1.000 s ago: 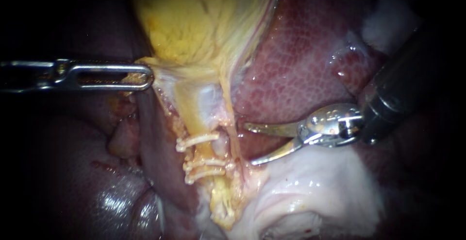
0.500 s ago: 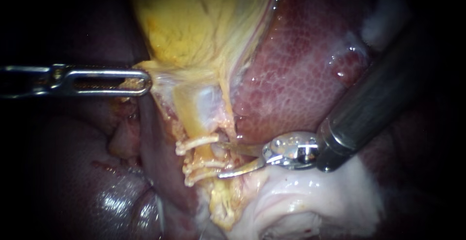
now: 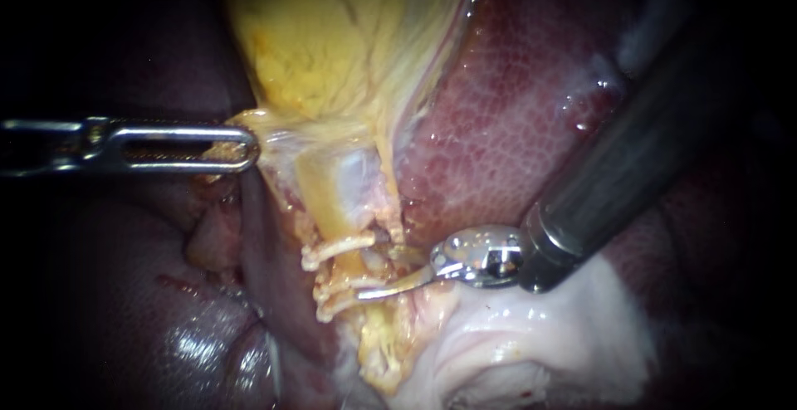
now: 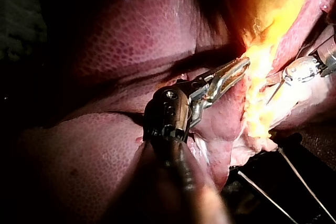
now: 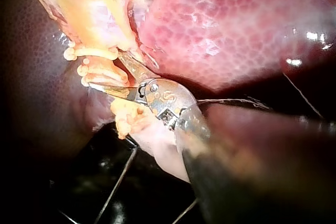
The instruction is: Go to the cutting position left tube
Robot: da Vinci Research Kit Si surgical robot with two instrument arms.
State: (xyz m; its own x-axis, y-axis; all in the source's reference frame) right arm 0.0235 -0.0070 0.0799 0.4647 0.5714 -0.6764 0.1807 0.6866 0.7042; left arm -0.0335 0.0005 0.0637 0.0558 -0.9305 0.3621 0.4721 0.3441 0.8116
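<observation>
Since a second ago your right instrument point(image 3: 378, 270) has slid in from the right across the liver point(image 3: 515, 119), and its tip now sits at the clipped stretch of the left tube point(image 3: 324, 202). Your left instrument has sunk only slightly against the tissue.

On the left, your left instrument point(image 3: 247, 146) lies level, and its claw is clenched on the yellow tissue at the lower edge of the gallbladder point(image 3: 332, 36). The left wrist view shows the same hold.

Next comes the left tube, a yellow band running down from the gallbladder. Pale clips point(image 3: 336, 246) lie across it, one above and two close together below.

Right of that, your right instrument's claw is two thin curved blades. They are spread, with a gap between them. The lower blade lies across the front of the tube at the lower clips. The upper blade reaches in just under the upper clip and is partly hidden. You cannot tell whether both blades touch the tube.

Its dark shaft rises to the upper right over the liver, with pale tissue point(image 3: 531, 327) below it.
</observation>
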